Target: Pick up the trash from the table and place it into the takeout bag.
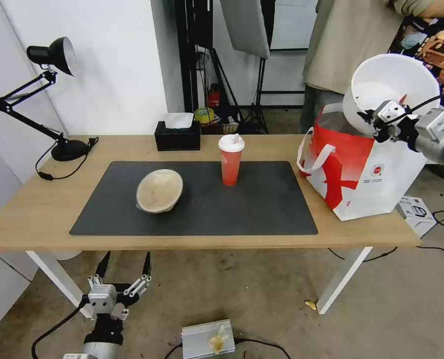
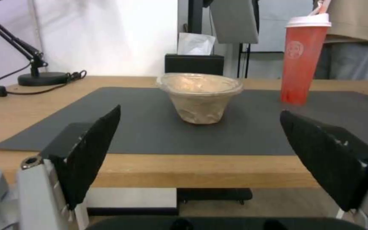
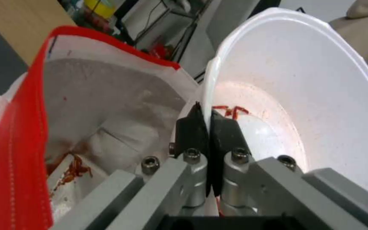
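In front of the table's (image 1: 42, 209) near edge, my left gripper (image 1: 124, 267) is held just above table height with its fingers spread wide, holding nothing. On the dark mat (image 1: 262, 209) stands the beige bowl (image 1: 159, 190), upright, and the red cup (image 1: 230, 159) stands upright to its right. Above the open takeout bag (image 1: 361, 174) at the table's right end, my right gripper (image 1: 376, 118) pinches the rim of the white bowl (image 1: 389, 82), tipped on its side.

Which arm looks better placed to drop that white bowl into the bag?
Right. The right gripper is pinching the white bowl by its rim, tilted above the open takeout bag. The left gripper is held open in front of the table edge.
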Robot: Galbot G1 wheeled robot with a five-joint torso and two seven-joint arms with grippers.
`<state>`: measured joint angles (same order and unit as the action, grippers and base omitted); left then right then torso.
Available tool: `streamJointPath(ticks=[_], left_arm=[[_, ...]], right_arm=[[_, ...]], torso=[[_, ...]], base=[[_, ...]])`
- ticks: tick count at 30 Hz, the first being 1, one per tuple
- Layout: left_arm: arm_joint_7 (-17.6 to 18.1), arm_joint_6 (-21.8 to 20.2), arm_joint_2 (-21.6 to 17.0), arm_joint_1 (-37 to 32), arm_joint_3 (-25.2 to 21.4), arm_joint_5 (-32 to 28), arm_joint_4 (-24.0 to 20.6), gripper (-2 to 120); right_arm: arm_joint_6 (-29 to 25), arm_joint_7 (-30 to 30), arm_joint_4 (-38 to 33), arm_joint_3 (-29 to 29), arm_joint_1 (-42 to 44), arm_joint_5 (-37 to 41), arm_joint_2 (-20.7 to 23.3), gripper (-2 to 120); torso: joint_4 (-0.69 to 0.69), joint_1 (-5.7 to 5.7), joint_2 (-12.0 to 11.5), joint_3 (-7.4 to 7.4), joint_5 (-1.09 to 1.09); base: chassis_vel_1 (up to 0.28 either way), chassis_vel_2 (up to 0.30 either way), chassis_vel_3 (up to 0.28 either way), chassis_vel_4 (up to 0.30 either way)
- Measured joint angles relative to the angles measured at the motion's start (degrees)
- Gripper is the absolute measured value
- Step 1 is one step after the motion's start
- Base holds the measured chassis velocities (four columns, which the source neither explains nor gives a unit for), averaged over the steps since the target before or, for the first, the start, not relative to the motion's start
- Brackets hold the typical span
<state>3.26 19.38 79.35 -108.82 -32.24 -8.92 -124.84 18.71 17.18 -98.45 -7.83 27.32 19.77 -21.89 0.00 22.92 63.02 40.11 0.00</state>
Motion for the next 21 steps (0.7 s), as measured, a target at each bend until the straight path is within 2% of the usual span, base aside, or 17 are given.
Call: streamJointPath(ticks=[21], left_arm=[[-0.1, 0.2, 1.1, 0.6, 0.2, 0.5, 1.1, 100]], right_arm=[[-0.6, -0.6, 4.9, 1.6, -2.4, -1.1, -2.4, 0]], torso=[[0.0, 0.0, 0.0, 0.0, 0.0]], base=[[0.0, 0.0, 0.0, 0.0]])
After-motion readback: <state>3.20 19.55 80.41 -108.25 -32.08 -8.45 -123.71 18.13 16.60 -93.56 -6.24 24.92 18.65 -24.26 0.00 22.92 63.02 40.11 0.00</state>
